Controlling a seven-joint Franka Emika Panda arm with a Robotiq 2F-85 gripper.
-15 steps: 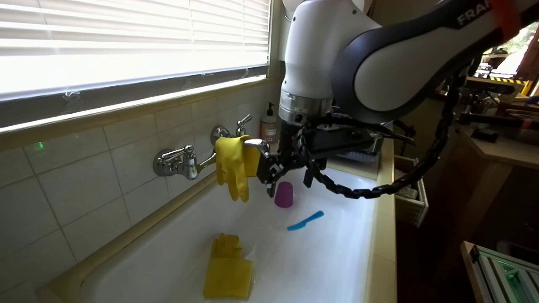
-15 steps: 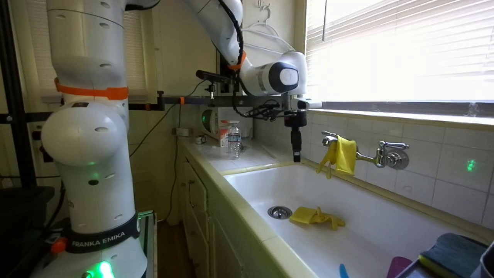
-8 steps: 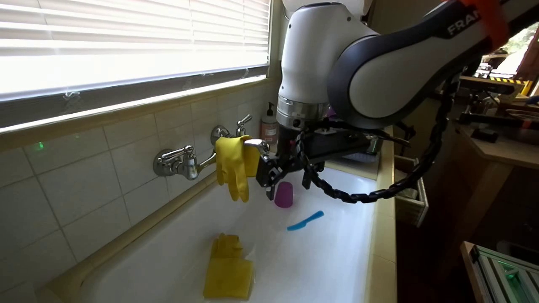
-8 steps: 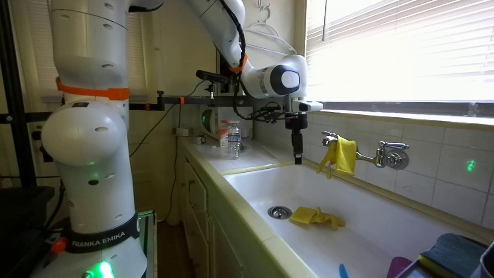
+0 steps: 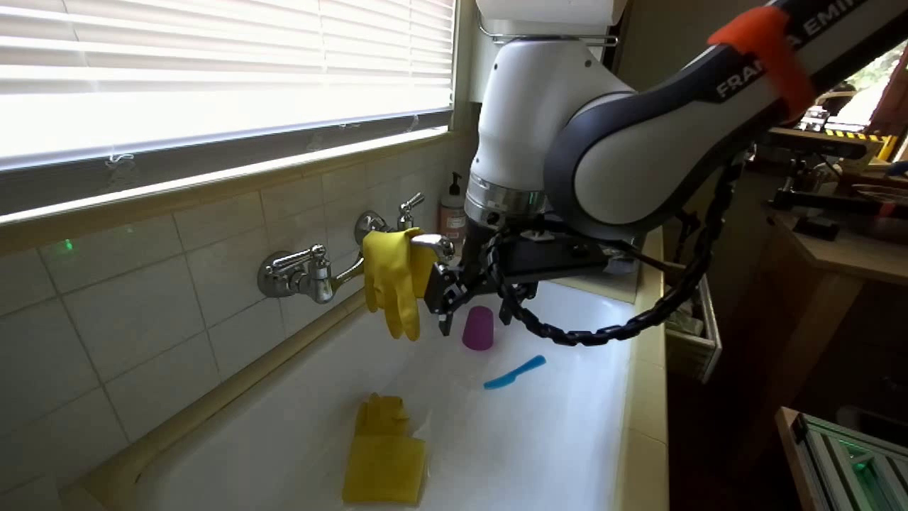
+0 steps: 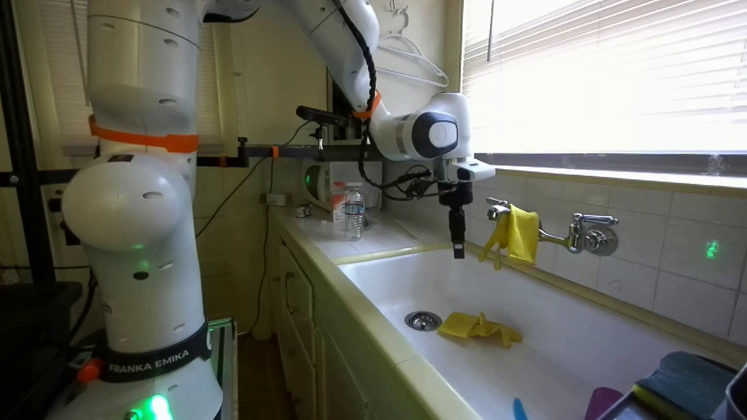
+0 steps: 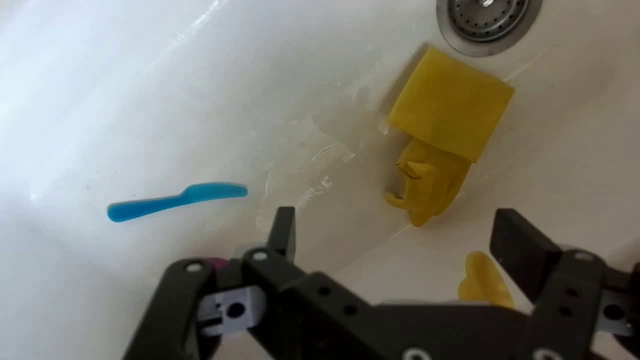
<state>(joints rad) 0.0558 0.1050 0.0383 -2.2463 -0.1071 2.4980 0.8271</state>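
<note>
Fingers [image 7: 517, 247] wide apart, nothing held, near hanging glove [image 5: 392, 280]. Step: likely positioning; next move probably needs alignment clear of spout [image 5: 435, 244].

Yellow rubber glove [image 5: 389, 273] draped over a shiny chrome faucet spout [image 5: 435, 245]
It hangs limp above the white sink [image 5: 525, 447], its fingers dangling on one side of the spout and its wide cuff falling flat on the other.
</note>
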